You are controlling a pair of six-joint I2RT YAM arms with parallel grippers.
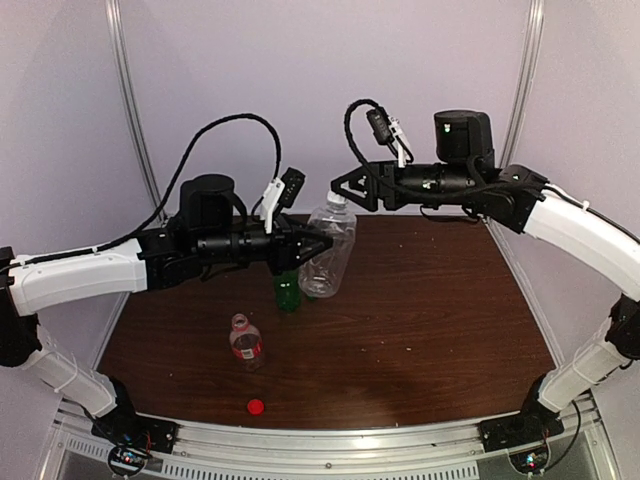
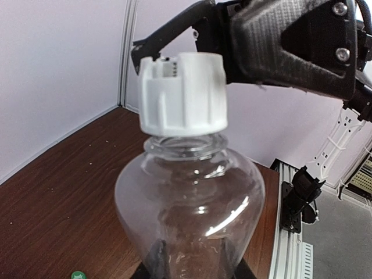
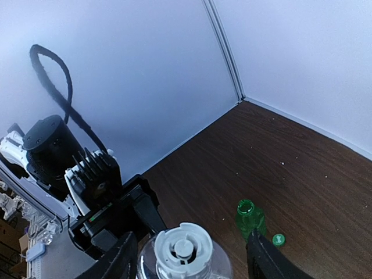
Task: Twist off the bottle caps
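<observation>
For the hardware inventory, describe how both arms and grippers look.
The left arm and right arm have white shells, black joints and black cylindrical motors. The left gripper and right gripper are black and angular, each carrying a white-bracketed camera. Black cables loop over both wrists.

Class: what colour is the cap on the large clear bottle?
The cap is white; clearest in the left wrist view.
</observation>
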